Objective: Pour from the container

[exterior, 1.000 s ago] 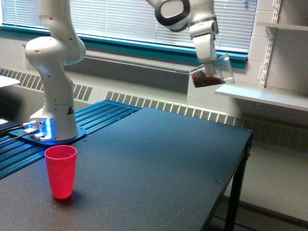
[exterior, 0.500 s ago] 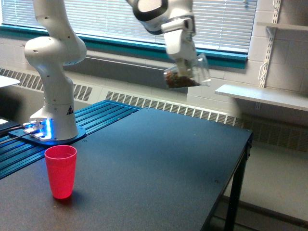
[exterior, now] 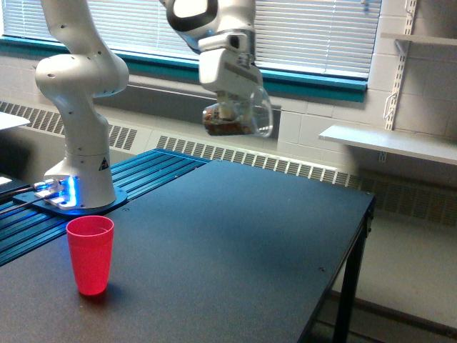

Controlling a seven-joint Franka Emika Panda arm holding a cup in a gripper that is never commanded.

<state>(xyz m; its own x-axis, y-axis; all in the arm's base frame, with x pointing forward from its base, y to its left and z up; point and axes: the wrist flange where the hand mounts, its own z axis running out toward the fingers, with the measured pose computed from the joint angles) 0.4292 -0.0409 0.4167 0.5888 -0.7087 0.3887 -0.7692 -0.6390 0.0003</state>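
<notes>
The container, a clear plastic cup with brown granular bits inside, hangs tilted high above the black table, its mouth toward the exterior view's right. My gripper is shut on it from above. An opaque red cup stands upright near the table's front edge at the exterior view's left, well below and to the left of the container. The brown bits lie at the container's left end; none are falling.
The arm's white base stands on a blue ribbed platform at the left. A white shelf juts from the wall at the right. The table's right edge drops to the floor.
The gripper has carried the container steadily toward the exterior view's left and slightly down, tipping it closer to horizontal. The red cup has not moved.
</notes>
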